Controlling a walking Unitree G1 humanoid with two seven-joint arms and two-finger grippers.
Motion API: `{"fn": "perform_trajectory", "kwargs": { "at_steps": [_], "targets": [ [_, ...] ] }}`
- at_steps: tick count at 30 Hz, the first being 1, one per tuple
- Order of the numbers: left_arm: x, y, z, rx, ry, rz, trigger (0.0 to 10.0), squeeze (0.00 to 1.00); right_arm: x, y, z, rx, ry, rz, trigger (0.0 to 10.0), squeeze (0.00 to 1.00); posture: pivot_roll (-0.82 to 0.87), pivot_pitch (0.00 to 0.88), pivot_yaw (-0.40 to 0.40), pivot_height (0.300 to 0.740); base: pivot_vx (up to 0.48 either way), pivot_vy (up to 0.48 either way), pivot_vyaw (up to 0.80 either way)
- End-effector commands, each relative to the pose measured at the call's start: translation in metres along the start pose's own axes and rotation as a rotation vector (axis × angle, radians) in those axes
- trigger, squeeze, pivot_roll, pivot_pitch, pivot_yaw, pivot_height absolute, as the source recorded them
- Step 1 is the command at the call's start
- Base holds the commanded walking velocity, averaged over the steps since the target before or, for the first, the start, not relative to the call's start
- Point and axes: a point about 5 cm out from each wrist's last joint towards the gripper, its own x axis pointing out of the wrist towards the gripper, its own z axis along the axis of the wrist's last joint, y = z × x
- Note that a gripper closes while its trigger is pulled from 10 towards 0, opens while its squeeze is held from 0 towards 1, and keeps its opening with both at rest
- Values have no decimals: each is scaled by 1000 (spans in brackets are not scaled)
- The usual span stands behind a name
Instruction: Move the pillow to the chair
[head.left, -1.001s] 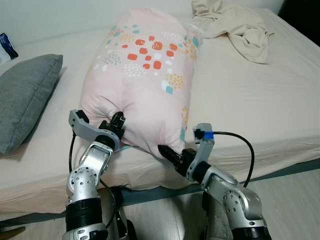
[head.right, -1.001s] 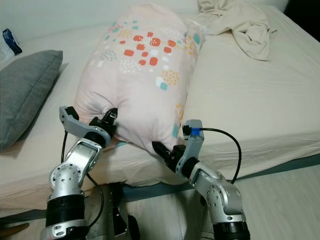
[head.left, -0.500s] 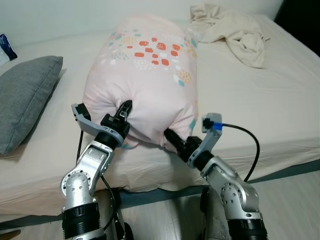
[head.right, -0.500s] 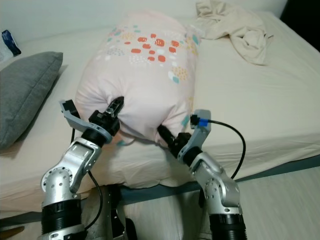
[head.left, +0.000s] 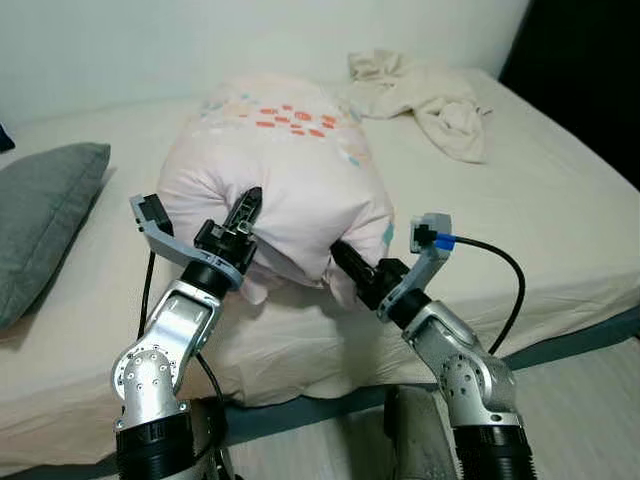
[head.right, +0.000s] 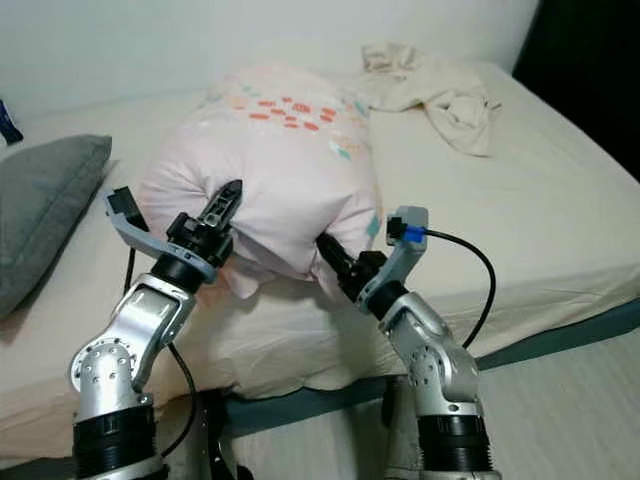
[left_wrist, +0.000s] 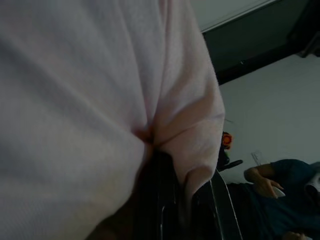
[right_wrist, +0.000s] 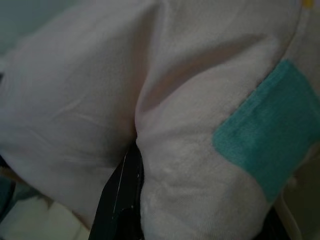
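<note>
Nearest, the left tool (head.left: 243, 213) and the right tool (head.left: 345, 268) are each clamped on a pinch of fabric at the near end of the pink patterned pillow (head.left: 285, 160), one at each corner, probably so the bulky load stays level. That end is raised off the bed (head.left: 560, 200) while the far end rests on it. Beyond, a grey cushion (head.left: 40, 225) lies to the left and a crumpled beige cloth (head.left: 425, 95) farther back.
</note>
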Motion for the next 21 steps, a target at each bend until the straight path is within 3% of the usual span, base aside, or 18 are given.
{"fn": "perform_trajectory", "kwargs": {
  "at_steps": [1, 13, 21],
  "targets": [
    [-11, 1, -11, -5, 33, -33, 0, 0, 9, 8, 5, 1, -32, 50, 0, 0, 4, 47, 44, 573, 0, 0, 0],
    [2, -12, 3, 68, -9, -114, 0, 0, 22, 16, 19, -27, -75, 104, 0, 0, 6, 21, 30, 628, 0, 0, 0],
    [-4, -1, -9, 138, 51, -79, 0, 0, 19, 9, 6, -39, -28, 75, 0, 0, 1, 14, 27, 663, 0, 0, 0]
  ]
}}
